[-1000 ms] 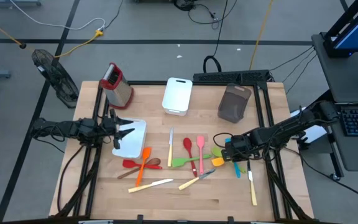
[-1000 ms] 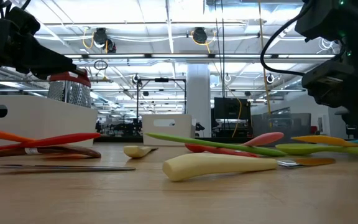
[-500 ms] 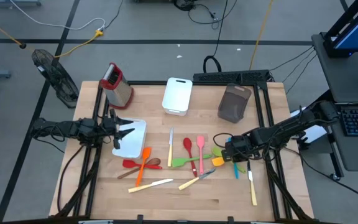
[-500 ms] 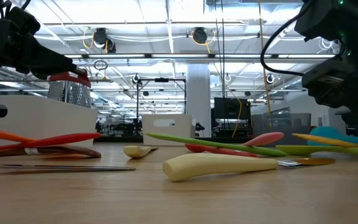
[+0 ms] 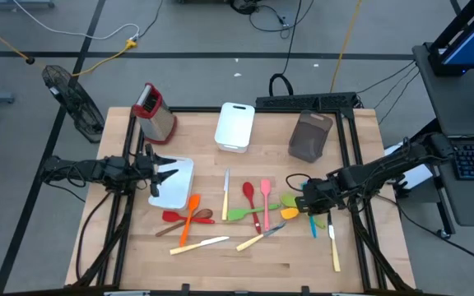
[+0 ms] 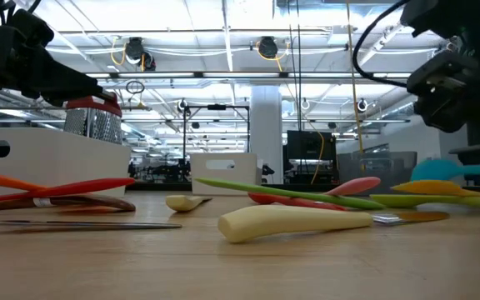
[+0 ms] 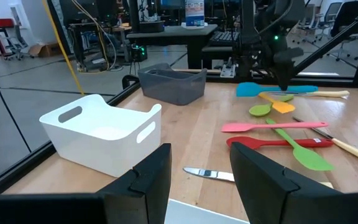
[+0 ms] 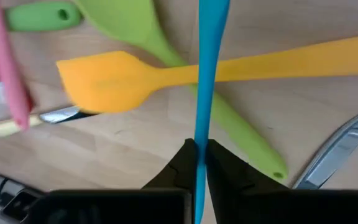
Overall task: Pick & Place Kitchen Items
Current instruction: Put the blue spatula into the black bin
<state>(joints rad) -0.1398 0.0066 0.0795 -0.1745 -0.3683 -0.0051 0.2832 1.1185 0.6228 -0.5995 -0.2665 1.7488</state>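
My right gripper [image 5: 310, 198] is shut on a blue utensil [image 6: 442, 171] and holds it just above the right part of the table. It stands over a yellow spatula [image 8: 123, 78] and a green spoon [image 8: 135, 25] that lie flat on the wood. Red, pink, orange and green utensils and cream-handled knives [image 5: 249, 205] lie spread over the table's middle. My left gripper [image 5: 164, 174] is open and empty above a white tub [image 5: 178, 187] at the left. My right gripper pinches the blue utensil's thin handle [image 8: 200, 146] between its two fingers. The fingers come from above, pointing down, and lie across the handle. The utensil is lifted clear of the table and hangs about level, its broad head [image 7: 252, 89] toward the table's far side.
A red-topped metal grater [image 5: 156, 111] stands at the far left, a second white tub [image 5: 235, 126] at the far middle, and a brown holder [image 5: 311, 136] at the far right. A cream-handled knife [image 5: 333, 247] lies near the right front.
My right gripper has gone up, still shut on the blue utensil. The utensil's head has risen from among the yellow and green utensils and now hangs clear above them.
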